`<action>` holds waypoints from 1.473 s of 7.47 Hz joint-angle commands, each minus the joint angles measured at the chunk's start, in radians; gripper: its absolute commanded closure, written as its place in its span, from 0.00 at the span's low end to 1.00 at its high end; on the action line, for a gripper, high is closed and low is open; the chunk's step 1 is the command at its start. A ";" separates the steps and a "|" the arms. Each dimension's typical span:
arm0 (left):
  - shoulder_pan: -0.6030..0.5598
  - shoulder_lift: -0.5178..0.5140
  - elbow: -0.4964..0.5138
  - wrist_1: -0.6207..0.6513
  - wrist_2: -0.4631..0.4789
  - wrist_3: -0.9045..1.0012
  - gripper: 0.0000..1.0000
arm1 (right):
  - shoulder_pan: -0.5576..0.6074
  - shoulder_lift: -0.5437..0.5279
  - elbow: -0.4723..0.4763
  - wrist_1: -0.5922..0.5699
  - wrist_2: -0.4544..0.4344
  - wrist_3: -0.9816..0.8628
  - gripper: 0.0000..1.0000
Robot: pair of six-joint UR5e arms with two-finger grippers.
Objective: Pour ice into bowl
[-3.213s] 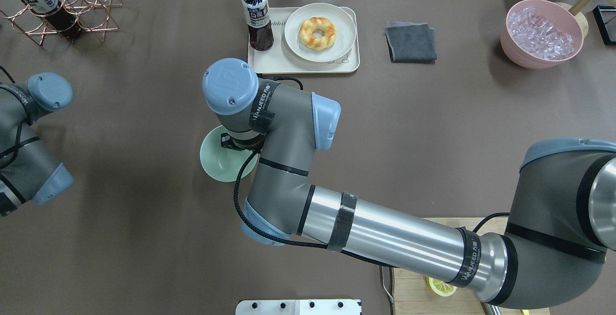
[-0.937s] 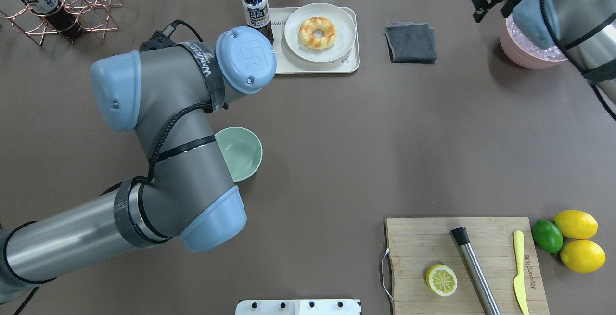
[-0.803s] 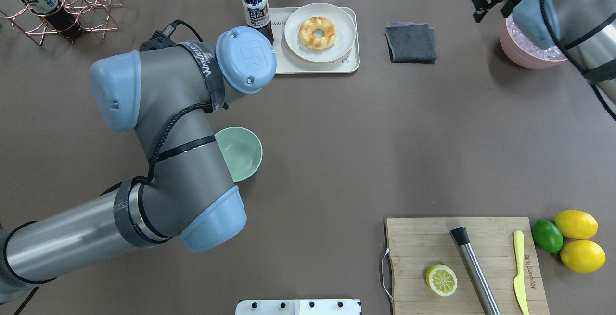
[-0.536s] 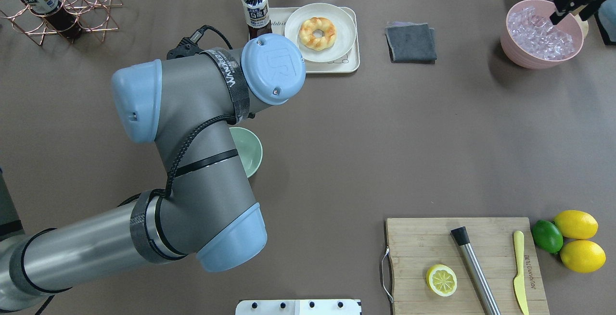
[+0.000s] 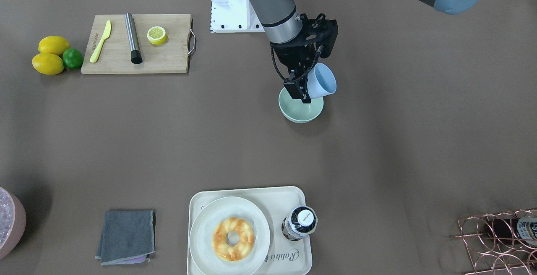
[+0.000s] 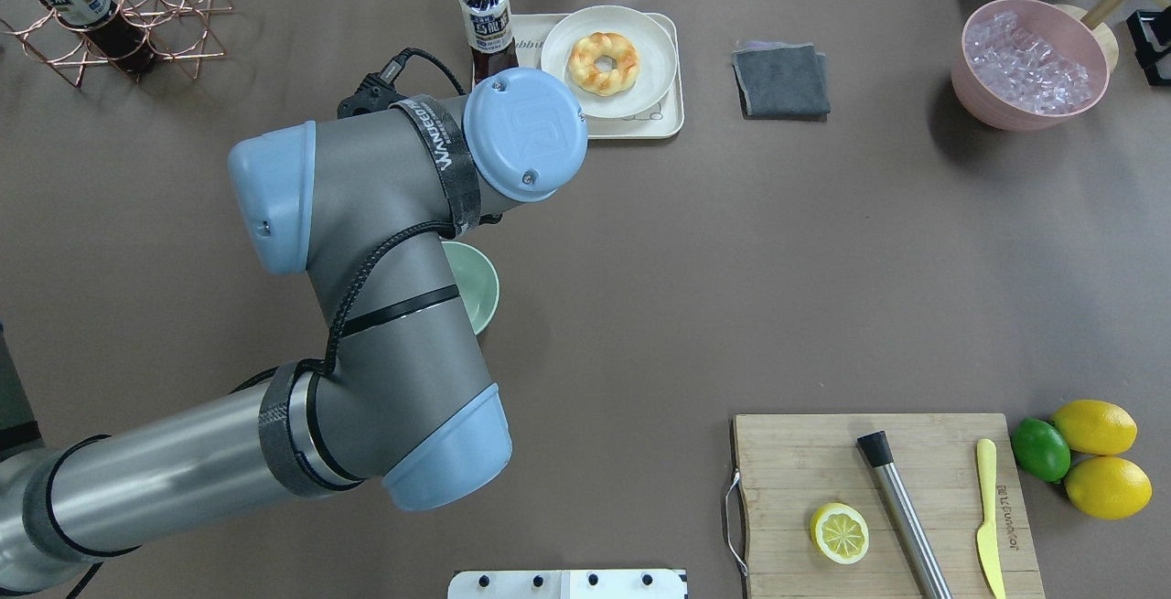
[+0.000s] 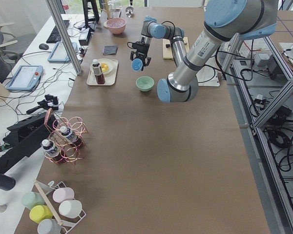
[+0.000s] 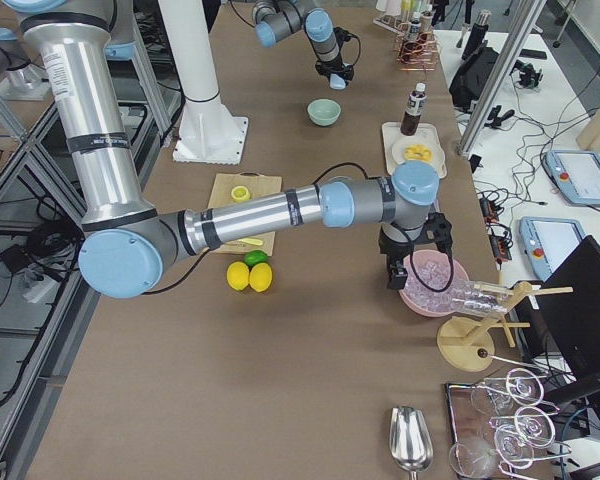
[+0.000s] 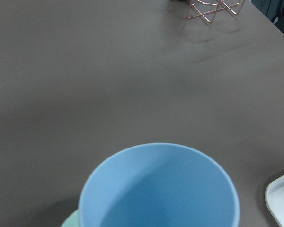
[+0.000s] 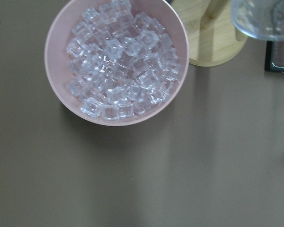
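My left gripper (image 5: 301, 89) is closed around the sides of a light blue cup (image 5: 321, 81) and holds it tilted just above the mint-green bowl (image 5: 301, 108). In the left wrist view the cup (image 9: 161, 189) looks empty inside, with a sliver of the bowl (image 9: 70, 221) below it. No small handful of ice shows in the cup or the bowl. In the overhead view my left arm covers most of the bowl (image 6: 482, 284). My right gripper (image 8: 415, 255) hangs beside the pink tub (image 8: 435, 282); I cannot tell if it is open or shut.
The pink tub of clear pieces (image 6: 1034, 64) stands far right. A tray (image 6: 526, 119) holds a doughnut (image 6: 604, 62) and a bottle (image 6: 488, 27). A grey cloth (image 6: 780, 78), a cutting board (image 6: 796, 453), lemons (image 6: 1102, 457) and a copper rack (image 6: 137, 9) lie around.
My left arm has shifted a little to the right over the bowl. My right gripper, over the pink tub half a second ago, has left the overhead view.
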 commanded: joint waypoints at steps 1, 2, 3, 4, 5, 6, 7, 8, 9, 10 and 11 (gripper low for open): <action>0.002 0.028 0.042 -0.159 -0.002 -0.054 0.45 | 0.036 -0.080 0.010 0.015 -0.015 0.002 0.01; 0.009 0.026 0.047 -0.192 -0.007 -0.077 0.45 | 0.036 -0.097 0.028 0.015 -0.017 0.005 0.01; 0.015 0.026 0.047 -0.218 -0.007 -0.105 0.45 | 0.034 -0.117 0.033 0.015 -0.015 0.011 0.01; 0.025 0.029 0.047 -0.257 -0.007 -0.129 0.46 | 0.034 -0.143 0.037 0.018 -0.015 0.010 0.01; 0.031 0.052 0.050 -0.311 -0.007 -0.169 0.46 | 0.036 -0.177 0.033 0.072 -0.015 0.010 0.01; 0.051 0.093 0.055 -0.407 -0.004 -0.212 0.47 | 0.036 -0.189 0.019 0.106 -0.015 0.008 0.01; 0.052 0.101 0.065 -0.443 -0.004 -0.238 0.47 | 0.045 -0.196 0.007 0.111 -0.011 -0.001 0.01; 0.051 0.103 0.065 -0.460 -0.002 -0.272 0.47 | 0.053 -0.199 -0.031 0.161 -0.006 -0.007 0.01; 0.051 0.104 0.065 -0.473 -0.002 -0.296 0.47 | 0.053 -0.202 -0.080 0.227 -0.006 -0.005 0.01; 0.051 0.104 0.064 -0.486 -0.002 -0.309 0.47 | 0.053 -0.203 -0.082 0.232 -0.005 -0.005 0.01; 0.049 0.106 0.065 -0.506 0.001 -0.335 0.47 | 0.062 -0.200 -0.072 0.225 -0.006 -0.007 0.01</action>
